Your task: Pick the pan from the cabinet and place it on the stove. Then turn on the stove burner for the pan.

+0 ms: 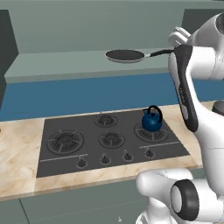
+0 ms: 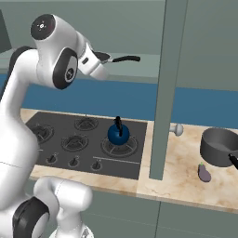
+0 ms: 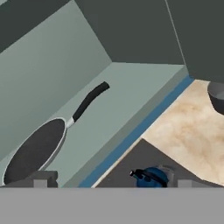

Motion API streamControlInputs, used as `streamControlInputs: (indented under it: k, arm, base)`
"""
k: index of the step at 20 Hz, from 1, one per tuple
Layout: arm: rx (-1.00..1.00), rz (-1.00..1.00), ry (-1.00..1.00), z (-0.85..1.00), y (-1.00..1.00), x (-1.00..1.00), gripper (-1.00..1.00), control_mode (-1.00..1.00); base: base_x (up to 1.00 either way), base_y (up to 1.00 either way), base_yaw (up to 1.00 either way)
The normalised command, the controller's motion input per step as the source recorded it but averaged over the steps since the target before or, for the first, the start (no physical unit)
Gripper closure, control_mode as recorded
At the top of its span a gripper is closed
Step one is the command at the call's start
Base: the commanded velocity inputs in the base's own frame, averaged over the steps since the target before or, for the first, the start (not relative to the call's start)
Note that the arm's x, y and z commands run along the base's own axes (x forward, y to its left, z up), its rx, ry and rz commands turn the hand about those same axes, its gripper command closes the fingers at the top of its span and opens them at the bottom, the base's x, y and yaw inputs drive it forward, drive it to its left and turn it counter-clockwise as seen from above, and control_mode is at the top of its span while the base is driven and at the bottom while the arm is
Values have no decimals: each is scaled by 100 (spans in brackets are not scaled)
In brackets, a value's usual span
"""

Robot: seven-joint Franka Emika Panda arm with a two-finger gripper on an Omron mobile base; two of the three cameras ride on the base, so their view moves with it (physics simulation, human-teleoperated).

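Inside the open cabinet, your pan lies flat on the shelf, handle toward the arm. Your gripper hovers beside it, jaws spread wide, empty. Below, a blue kettle sits on the stove.

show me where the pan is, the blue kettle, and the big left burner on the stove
pan (image 1: pixel 125 55), left base view, on the middle of its black cooking surface.
blue kettle (image 1: pixel 152 122), left base view, on its round blue body.
left burner (image 1: pixel 65 141), left base view, on the centre of its ringed grate.
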Motion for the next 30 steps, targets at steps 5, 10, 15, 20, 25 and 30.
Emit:
streamControlInputs:
  k: [5, 10, 15, 20, 25, 30]
  arm:
    - [-6, -11, 0, 0, 0, 37, -100, -100]
    - [-4, -7, 0, -1, -7, 25, -100, -100]
    - [-11, -4, 0, -13, -2, 10, -100, -100]
    - [-11, -8, 0, -7, 0, 16, -100, -100]
    - [-3, -7, 2, 0, 0, 14, -100, -100]
    - [0, -6, 8, 0, 0, 18, -100, -100]
  base:
    - [0, 0, 0]
    - [0, 0, 0]
    - [0, 0, 0]
    - [0, 0, 0]
    - [0, 0, 0]
    - [0, 0, 0]
